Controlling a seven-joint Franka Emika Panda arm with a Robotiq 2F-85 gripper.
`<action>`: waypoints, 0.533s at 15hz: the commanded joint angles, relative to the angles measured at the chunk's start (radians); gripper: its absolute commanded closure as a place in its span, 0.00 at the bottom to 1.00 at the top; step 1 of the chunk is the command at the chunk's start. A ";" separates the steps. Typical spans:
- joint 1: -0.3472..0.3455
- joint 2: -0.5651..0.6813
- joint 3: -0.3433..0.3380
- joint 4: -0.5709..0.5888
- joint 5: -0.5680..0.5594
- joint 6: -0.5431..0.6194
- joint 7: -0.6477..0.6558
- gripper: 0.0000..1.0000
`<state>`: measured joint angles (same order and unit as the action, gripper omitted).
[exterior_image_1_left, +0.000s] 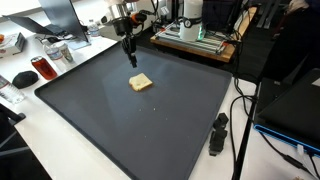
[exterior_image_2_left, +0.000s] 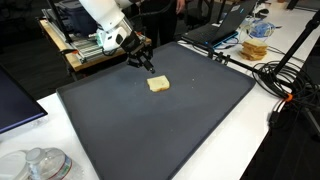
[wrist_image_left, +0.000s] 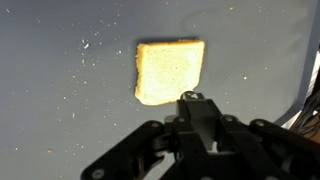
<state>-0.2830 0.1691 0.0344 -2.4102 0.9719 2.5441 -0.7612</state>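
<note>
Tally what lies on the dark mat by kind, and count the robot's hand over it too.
bread slice: 1
hand: 1, shut and holding a dark object, just beside the slice
Total: 2 on or over the dark mat

White table (exterior_image_1_left: 70, 160), dark mat (exterior_image_1_left: 150, 130) — cluttered bench (exterior_image_1_left: 195, 40)

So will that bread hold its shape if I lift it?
Probably light and soft: the bread looks thin and lies flat on the mat, so an edge pinch may bend it. Crumbs around it hint it's crumbly. Pushed, it should slide, not roll.
</note>
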 joint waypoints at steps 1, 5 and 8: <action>0.031 -0.106 0.024 -0.124 0.133 0.128 -0.070 0.95; 0.074 -0.154 0.065 -0.188 0.229 0.274 -0.081 0.95; 0.104 -0.174 0.097 -0.218 0.219 0.363 -0.041 0.95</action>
<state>-0.2070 0.0500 0.1060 -2.5748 1.1691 2.8358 -0.8188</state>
